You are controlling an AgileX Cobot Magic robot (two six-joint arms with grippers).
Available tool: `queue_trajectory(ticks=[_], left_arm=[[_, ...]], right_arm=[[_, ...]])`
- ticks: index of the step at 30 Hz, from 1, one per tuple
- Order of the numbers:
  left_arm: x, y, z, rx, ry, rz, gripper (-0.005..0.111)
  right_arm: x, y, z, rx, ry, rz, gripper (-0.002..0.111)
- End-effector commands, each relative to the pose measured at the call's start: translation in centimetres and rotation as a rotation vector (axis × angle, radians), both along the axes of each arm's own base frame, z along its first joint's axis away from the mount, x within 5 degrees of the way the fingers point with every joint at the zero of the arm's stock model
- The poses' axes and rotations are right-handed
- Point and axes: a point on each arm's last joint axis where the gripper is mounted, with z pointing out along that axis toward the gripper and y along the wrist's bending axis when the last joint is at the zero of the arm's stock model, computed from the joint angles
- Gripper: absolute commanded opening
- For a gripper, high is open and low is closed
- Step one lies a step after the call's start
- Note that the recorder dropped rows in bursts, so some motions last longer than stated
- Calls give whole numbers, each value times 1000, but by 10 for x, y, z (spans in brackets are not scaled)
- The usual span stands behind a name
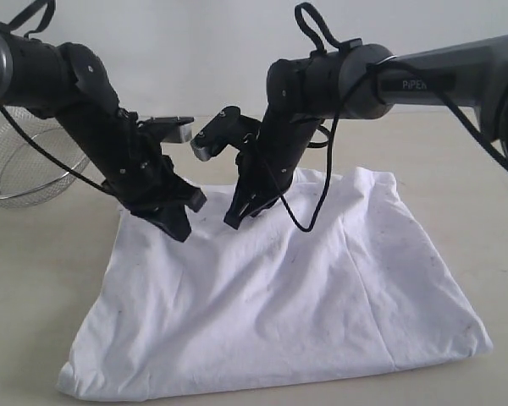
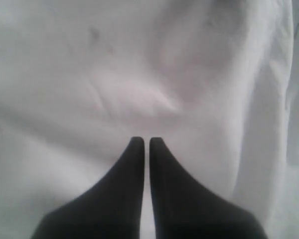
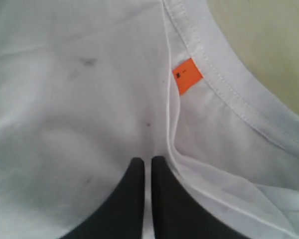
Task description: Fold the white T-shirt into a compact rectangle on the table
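The white T-shirt [image 1: 279,288] lies partly folded on the table [image 1: 34,279], plain side up, with no lettering showing. My left gripper [image 1: 184,228] points down at the shirt's far left corner, jaws shut with only a thin slit and no cloth between them [image 2: 146,140]. My right gripper [image 1: 234,218] hangs beside it over the far edge, also shut on nothing [image 3: 144,160]. In the right wrist view the ribbed neck [image 3: 224,79] and the small orange tag [image 3: 188,75] lie just beyond the fingertips. Whether either tip touches the cloth I cannot tell.
A round wire-mesh basket [image 1: 21,165] stands at the far left of the table, behind the left arm. Bare tabletop [image 3: 269,40] shows beyond the collar. A black cable [image 1: 322,199] dangles from the right arm over the shirt.
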Motion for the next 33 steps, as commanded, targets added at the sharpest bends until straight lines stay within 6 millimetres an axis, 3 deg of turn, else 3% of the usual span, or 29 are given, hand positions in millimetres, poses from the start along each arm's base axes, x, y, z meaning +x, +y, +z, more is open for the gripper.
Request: queue_trajectory(ticks=[1,9,18,22,26,33], left_arm=[[-21,-10,-18,26,32,-10,5],[-42,-8,-41,63,77,29,5],[-41,-2,-46,122,57,52,5],[-41,-2,-46,128,52,50,5],[-39,-2,-40,120,13,58,5],[-35,-2,-7,82,-107,68,5]], right_arm=[[3,0,2,8,-32,-4,0],[10,3,1,24,-106,7,0],[45,7,-28,-21,-260,-23,0],[64,0,-6,-56,-402,-91,0],[78,-25,32,-160,-459,-214,0],[69,-84,106,-203,-436,-450,0]])
